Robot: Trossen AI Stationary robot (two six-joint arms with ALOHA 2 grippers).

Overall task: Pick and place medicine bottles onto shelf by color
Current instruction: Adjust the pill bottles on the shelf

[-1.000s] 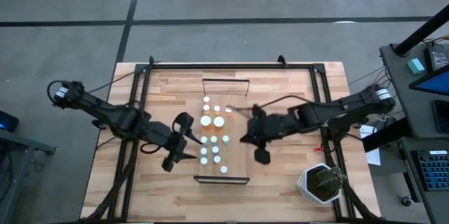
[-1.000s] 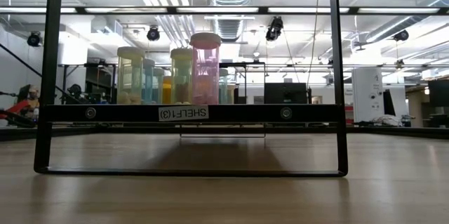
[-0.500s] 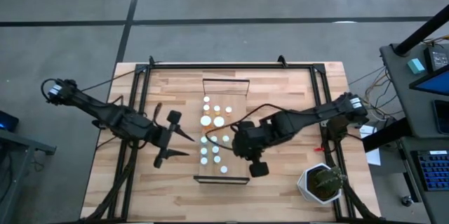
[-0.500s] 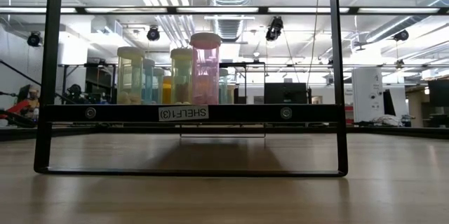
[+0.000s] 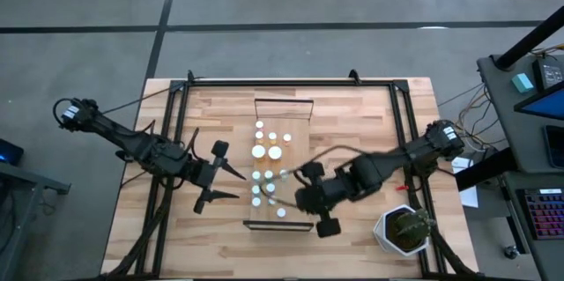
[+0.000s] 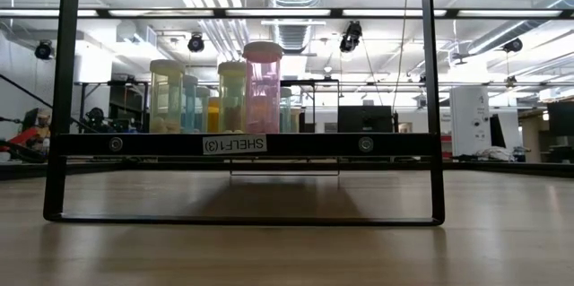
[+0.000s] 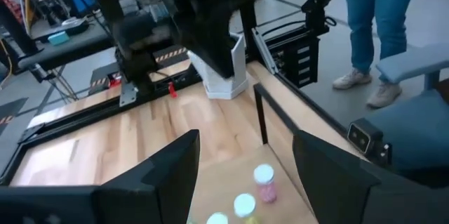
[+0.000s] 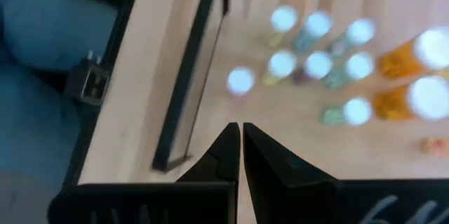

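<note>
Wood shelf (image 5: 280,222) at the desk's centre carries the capped bottles (image 5: 267,151), while the right tool (image 5: 300,200), pinched shut and empty, has swung from their 3 o'clock toward 5 o'clock, and the left tool (image 5: 231,182) waits spread open at 9 o'clock, so no pick has begun.

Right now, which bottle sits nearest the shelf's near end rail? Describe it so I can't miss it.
Find the light-wood shelf in the middle of the table, between the two arms. Follow the cluster of white-capped medicine bottles toward the end beside the potted plant. The last bottle stands alone, past the paired rows, closest to that rail.
</note>
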